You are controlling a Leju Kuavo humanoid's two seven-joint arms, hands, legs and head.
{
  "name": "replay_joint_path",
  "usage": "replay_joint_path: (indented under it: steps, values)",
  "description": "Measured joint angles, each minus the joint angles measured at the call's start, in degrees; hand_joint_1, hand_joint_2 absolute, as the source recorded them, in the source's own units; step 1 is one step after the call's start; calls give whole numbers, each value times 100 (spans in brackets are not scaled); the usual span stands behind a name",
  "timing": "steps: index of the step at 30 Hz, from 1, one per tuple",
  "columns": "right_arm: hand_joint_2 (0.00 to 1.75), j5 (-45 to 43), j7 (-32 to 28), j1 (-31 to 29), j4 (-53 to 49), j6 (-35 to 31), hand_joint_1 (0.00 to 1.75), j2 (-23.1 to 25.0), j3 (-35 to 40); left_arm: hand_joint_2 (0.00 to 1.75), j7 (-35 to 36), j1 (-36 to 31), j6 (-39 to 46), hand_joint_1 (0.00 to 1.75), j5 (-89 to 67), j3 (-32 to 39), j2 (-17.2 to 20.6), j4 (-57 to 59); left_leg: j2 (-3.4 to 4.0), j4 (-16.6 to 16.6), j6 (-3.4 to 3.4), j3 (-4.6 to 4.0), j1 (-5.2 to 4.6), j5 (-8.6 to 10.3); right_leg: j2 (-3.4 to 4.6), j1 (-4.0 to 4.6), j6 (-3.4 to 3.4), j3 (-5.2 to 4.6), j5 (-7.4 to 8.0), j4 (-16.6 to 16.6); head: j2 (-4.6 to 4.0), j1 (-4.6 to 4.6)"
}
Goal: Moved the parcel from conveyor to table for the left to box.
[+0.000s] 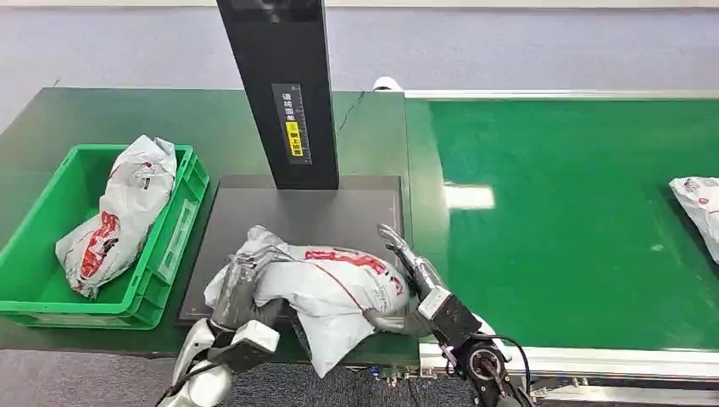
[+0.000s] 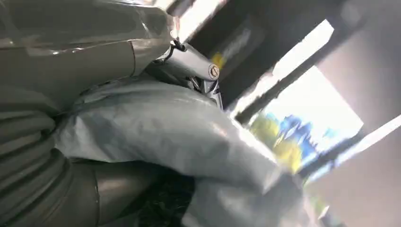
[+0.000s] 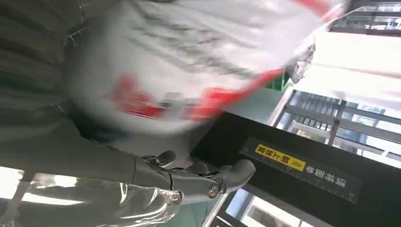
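**Both hands on the parcel at the scale plate**

Left hand point(image 1: 240, 292) grips the parcel's point(image 1: 326, 288) near-left end, dark fingers wrapped over the crumpled plastic; in my left wrist view the hand point(image 2: 189, 64) has the grey bag point(image 2: 156, 132) bunched right against it. My right hand point(image 1: 413, 280) lies against the parcel's right end, thumb hooked under the lower edge and fingers reaching up along the side. In the right wrist view that hand point(image 3: 189, 182) sits under the white-and-red bag point(image 3: 179, 71), but I cannot tell whether it truly clamps or merely cradles.

That parcel is held above the front part of the plate point(image 1: 339, 212), the dark flat platform, with its lower tip hanging over the plate's near edge. A black post point(image 1: 284, 85) with a yellow label rises from the plate's far side. Left of the plate, just beside it, a green bin point(image 1: 169, 246) holds another bag point(image 1: 119, 216) leaning against its wall. Right of the plate runs the green belt point(image 1: 560, 212), and a third bag point(image 1: 699, 208) lies on it at its far right, well apart from the plate.
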Motion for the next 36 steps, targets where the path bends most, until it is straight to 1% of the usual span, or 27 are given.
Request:
replay_joint_path:
  steps: [3,7,11,14,16,20,22,31,33,35,36]
  values:
    - [175,-52,7,2,2,-2,0,-20,0,175,-492,89,955,175,184,147,-68,-496,-4,0,0,-3,0,0,-1,0,0,-1,0,0,0,2]
    - [175,-142,17,-5,2,-11,0,-33,0,175,-591,200,2142,175,-11,118,-16,-1217,-5,-1,0,-4,1,0,-1,1,0,0,0,0,0,-2]
    - [175,-188,15,-53,7,-15,0,-46,9,175,-607,251,2220,175,-828,138,-20,-2030,-5,-1,0,-5,-1,0,-2,-1,0,2,0,0,0,7]
    - [175,-205,15,-55,7,-41,0,-50,9,175,-609,274,2223,175,-975,185,-33,-2328,-5,0,1,-2,-1,0,-2,-1,0,1,0,0,0,4]
    - [175,-210,15,-52,7,-92,0,-52,9,175,-609,270,2223,175,-1209,313,-110,-2410,-5,0,1,-1,0,0,-2,-1,0,1,0,0,0,7]
    - [175,-201,11,35,0,-203,0,-57,9,175,-607,204,2223,175,-1525,820,-363,-2331,-2,0,0,1,0,0,-1,0,0,0,0,0,0,2]
    - [175,-188,-2,92,-17,-221,0,-66,9,175,-607,161,2223,175,-1525,1032,-416,-2272,-3,0,0,1,1,0,-1,1,0,0,0,0,0,4]
    - [175,-184,-2,169,-31,-221,0,-77,7,175,-605,95,2223,175,-1575,1349,-577,-2097,-3,0,1,0,-1,0,-1,-1,0,-1,0,-1,0,4]
    - [175,-129,0,219,-72,-258,0,-76,-4,175,-227,45,2223,175,-1764,1410,-604,-1970,-4,1,1,0,-1,-1,-2,-1,0,-1,-1,-2,0,7]
    - [175,-37,24,287,-188,-289,0,-76,-37,175,1074,-148,2197,175,-1999,1455,-530,-1563,-6,0,0,-1,0,0,-4,0,0,1,0,-2,0,7]
    - [175,-4,39,301,-216,-286,0,-76,-55,175,1603,-272,2151,175,-2056,1525,-462,-1351,0,-1,0,0,1,1,0,1,-1,0,1,-2,0,4]
